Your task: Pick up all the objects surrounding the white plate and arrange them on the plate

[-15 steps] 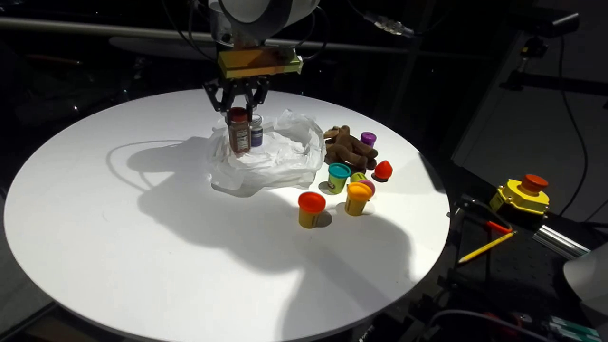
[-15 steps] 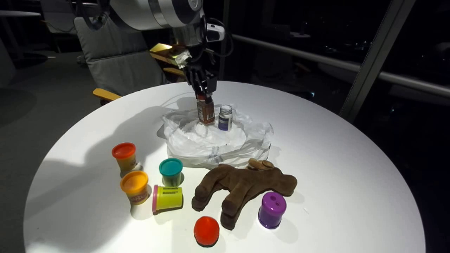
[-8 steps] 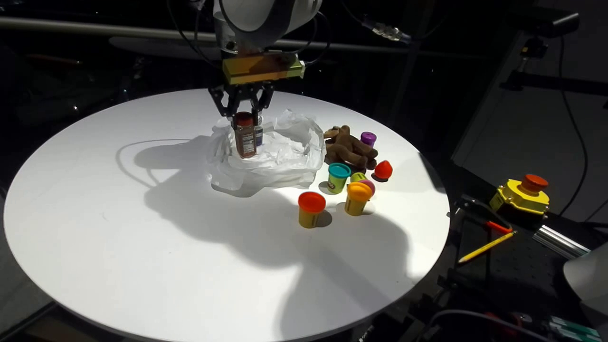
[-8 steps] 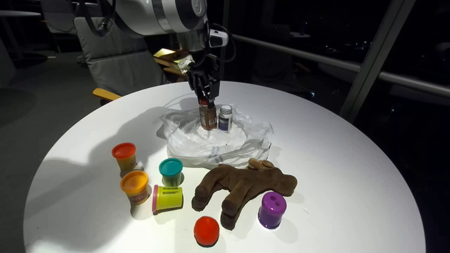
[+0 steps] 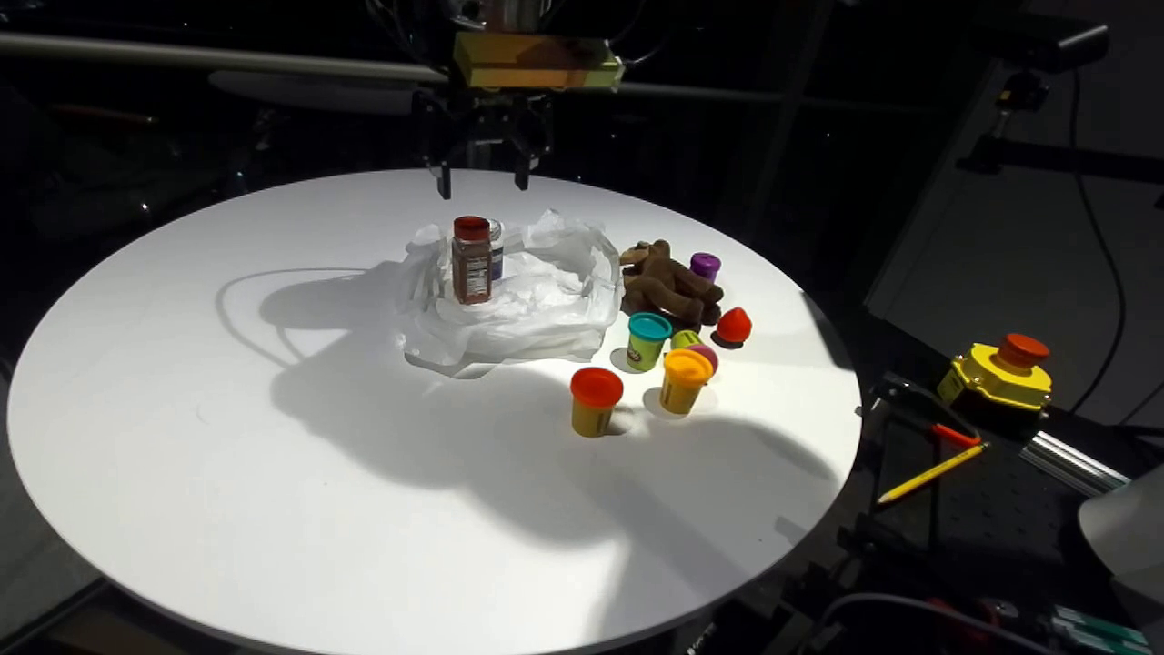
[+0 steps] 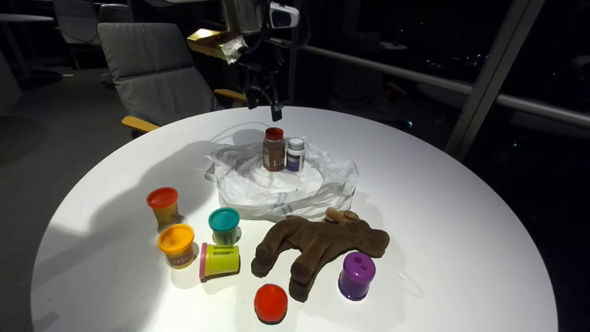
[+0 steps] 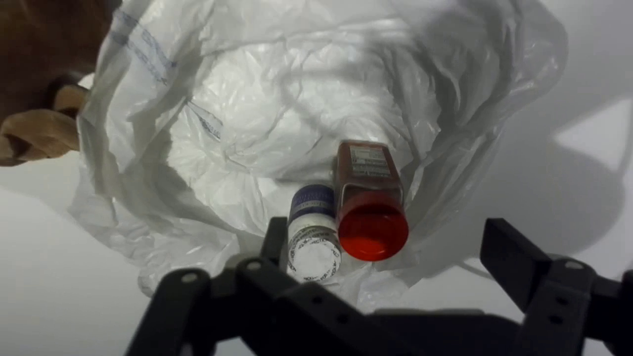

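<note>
red-capped jar [image 6: 274, 154], white-capped bottle [image 6: 295, 159]: upright, side by side, off-centre on white plate [image 6: 258, 203], likely to reserve space | gripper [image 5: 483, 180]: jaws spread, nothing held, clear of both, presumably to avoid tipping | brown plush toy [image 6: 332, 237], teal-lidded tub [image 6: 224, 224]: off plate, awaiting transfer

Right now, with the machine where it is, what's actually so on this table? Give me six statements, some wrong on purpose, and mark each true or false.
1. The red-capped jar stands on the crinkled white plate. True.
2. The gripper is shut on that jar. False: it is open, raised above the jar.
3. The white-capped bottle stands beside the red-capped jar. True.
4. The brown plush toy lies on the plate. False: it lies on the tabletop.
5. The teal-lidded tub lies on its side. False: it stands upright; the pink-lidded tub lies on its side.
6. The purple container stands near the brown plush toy. True.
</note>
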